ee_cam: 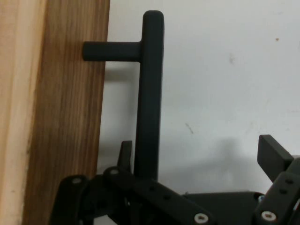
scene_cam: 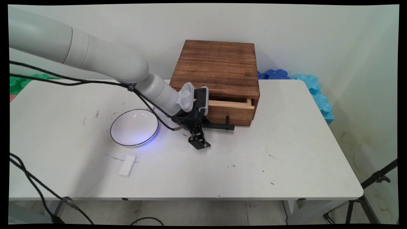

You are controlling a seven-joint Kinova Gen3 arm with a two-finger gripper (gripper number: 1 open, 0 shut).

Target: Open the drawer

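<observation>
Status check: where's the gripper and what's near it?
Gripper open, low over table. Drawer slightly out; black handle beside one finger, not clamped. Bowl sits apart.

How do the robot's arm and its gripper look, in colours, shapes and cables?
The arm is white, made of thick rounded tube links. Thin black cables hang along it. Near the wrist sits a ribbed grey part. The gripper is black, a two-finger linkage with small silver screws.

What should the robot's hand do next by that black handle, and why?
Probably keep pulling the black handle without closing the fingers. They stand open with the bar between them, close to the left one, and the wooden drawer is pulled out only a little.
</observation>
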